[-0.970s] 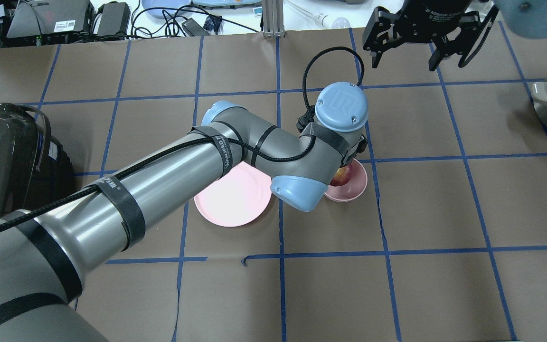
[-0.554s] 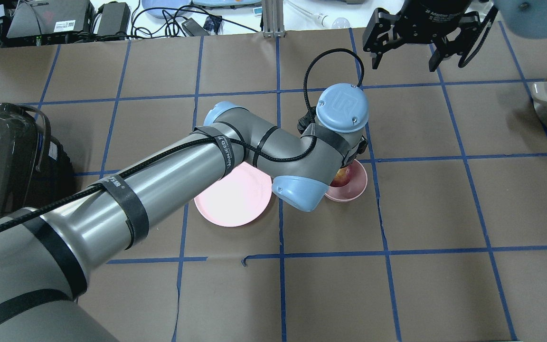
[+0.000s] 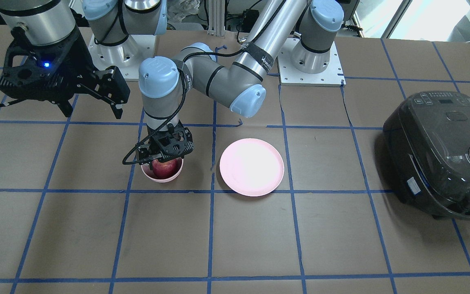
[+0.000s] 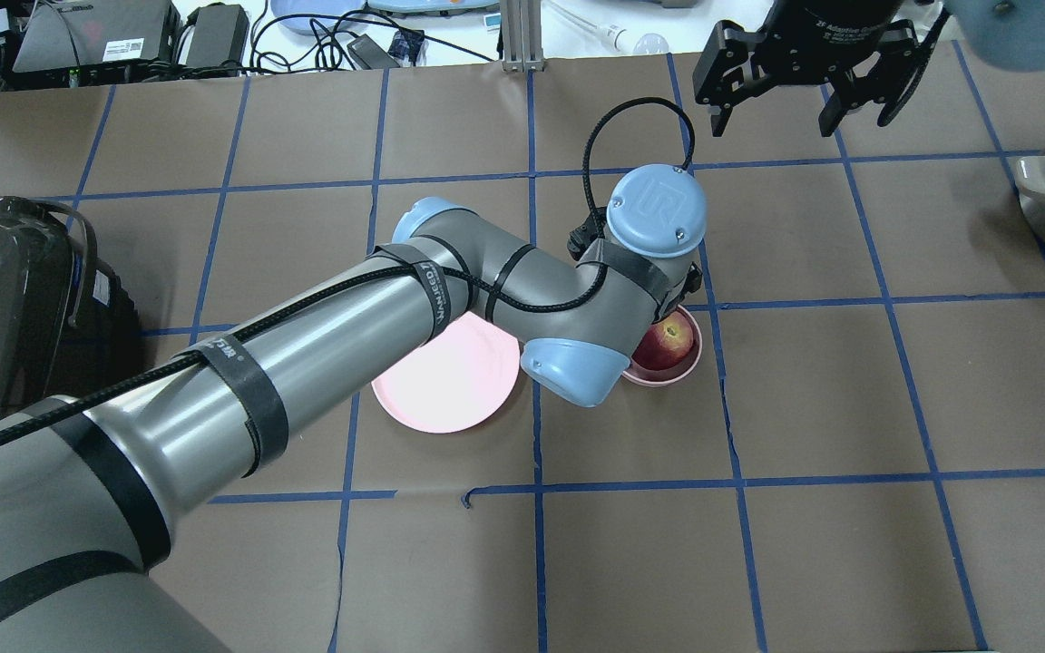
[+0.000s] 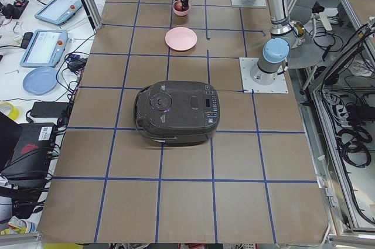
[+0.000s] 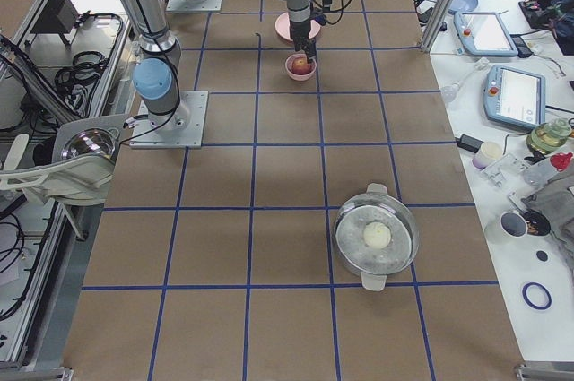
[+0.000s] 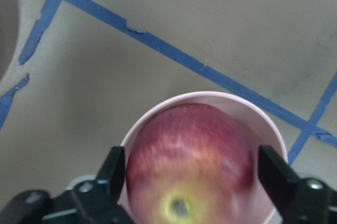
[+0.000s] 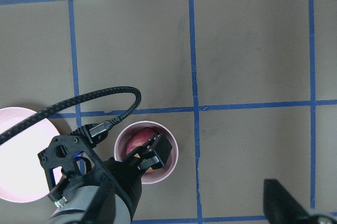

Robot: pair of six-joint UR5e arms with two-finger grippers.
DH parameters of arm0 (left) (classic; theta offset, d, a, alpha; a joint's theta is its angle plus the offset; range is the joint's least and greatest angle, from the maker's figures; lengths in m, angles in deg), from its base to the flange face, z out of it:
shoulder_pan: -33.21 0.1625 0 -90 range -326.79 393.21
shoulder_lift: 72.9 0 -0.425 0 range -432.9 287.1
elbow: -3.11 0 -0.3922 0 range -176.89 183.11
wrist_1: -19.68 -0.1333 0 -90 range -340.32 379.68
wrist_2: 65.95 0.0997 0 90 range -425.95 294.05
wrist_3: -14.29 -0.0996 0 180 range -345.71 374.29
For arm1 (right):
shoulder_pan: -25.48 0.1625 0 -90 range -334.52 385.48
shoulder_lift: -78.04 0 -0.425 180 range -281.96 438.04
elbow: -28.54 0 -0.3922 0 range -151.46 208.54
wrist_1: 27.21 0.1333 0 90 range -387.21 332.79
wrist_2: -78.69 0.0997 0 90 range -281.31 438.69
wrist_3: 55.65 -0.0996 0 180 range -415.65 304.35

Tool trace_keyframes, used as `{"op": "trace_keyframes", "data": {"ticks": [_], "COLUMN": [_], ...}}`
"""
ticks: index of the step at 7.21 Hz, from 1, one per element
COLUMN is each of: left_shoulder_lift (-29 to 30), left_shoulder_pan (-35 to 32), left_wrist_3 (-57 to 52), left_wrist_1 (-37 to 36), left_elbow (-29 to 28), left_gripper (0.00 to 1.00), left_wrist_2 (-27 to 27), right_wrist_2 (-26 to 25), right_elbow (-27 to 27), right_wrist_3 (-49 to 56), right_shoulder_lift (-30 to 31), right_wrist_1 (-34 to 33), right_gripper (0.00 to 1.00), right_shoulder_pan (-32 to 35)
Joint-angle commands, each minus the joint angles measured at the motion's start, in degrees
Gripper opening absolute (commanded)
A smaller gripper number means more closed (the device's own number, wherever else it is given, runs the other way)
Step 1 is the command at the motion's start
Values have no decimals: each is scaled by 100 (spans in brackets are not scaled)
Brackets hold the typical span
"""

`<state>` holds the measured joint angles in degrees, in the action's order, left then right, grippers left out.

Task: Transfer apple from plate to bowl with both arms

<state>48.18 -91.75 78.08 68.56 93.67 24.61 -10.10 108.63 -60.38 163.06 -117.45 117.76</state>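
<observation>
Left hand (image 7: 192, 170), jaws spread and gripping nothing, hovers over the round red apple (image 4: 668, 342) seated beneath it in the small deep pink bowl (image 7: 260, 126); a straight lift-off should finish.

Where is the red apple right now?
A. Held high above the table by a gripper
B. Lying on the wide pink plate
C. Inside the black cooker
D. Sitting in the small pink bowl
D: the apple sits down inside the bowl, with the left gripper open just above it, and the plate beside the bowl has nothing on it.
</observation>
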Motion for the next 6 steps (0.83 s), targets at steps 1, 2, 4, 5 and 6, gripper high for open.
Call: {"op": "trace_keyframes", "data": {"ticks": [1, 2, 4, 5, 6], "left_shoulder_lift": [-215, -320, -750, -978, -1224], "left_shoulder_pan": [93, 294, 1136, 1627, 2137], "left_wrist_3": [-156, -601, -1733, -2522, -3235], "left_wrist_1": [68, 294, 341, 349, 550], "left_elbow": [40, 162, 557, 655, 638], "left_gripper": [100, 100, 100, 100, 100], "left_wrist_2": [-64, -30, 6, 6, -3], "right_wrist_2": [-32, -33, -15, -41, -50], "right_elbow": [-1, -1, 7, 34, 34], "right_wrist_3": [-1, -1, -1, 8, 8], "right_shoulder_lift": [14, 14, 23, 23, 23], "right_wrist_1": [-2, 7, 24, -2, -2], "right_gripper": [100, 100, 100, 100, 100], "right_shoulder_pan": [-8, -8, -8, -8, -8]}}
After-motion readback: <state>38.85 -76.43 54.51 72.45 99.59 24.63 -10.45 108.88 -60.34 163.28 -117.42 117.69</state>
